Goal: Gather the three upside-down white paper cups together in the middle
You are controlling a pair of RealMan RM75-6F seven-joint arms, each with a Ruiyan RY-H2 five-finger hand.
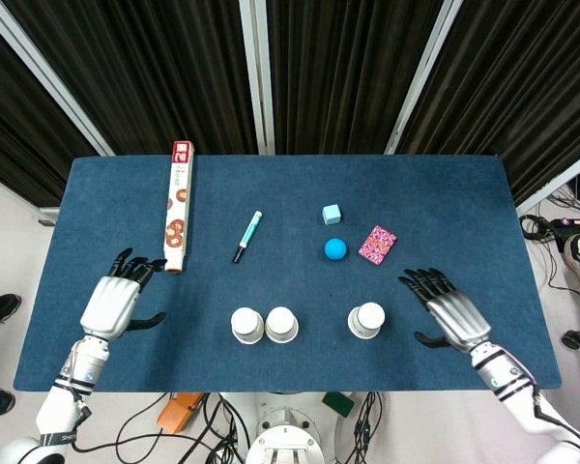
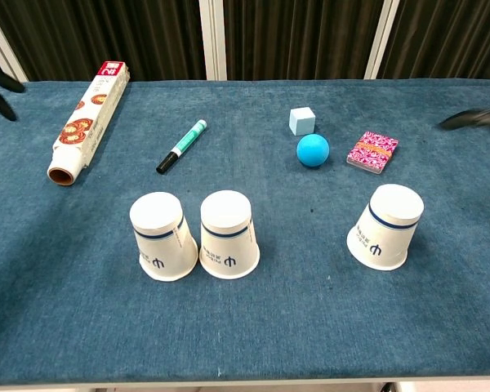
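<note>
Three upside-down white paper cups stand near the table's front edge. The left cup (image 1: 246, 325) (image 2: 162, 236) and the middle cup (image 1: 281, 325) (image 2: 228, 233) stand side by side, almost touching. The right cup (image 1: 367, 320) (image 2: 386, 226) stands apart, further right. My left hand (image 1: 116, 301) hovers open over the table's left part, well clear of the cups, holding nothing. My right hand (image 1: 448, 314) is open to the right of the right cup, not touching it. In the chest view only dark fingertips (image 2: 0, 85) show at the edges.
A long printed wrap box (image 1: 177, 206) lies at the back left. A black-capped green marker (image 1: 247, 236), a pale blue cube (image 1: 332, 214), a blue ball (image 1: 335, 249) and a pink card pack (image 1: 377, 244) lie behind the cups on the blue table (image 1: 445, 203).
</note>
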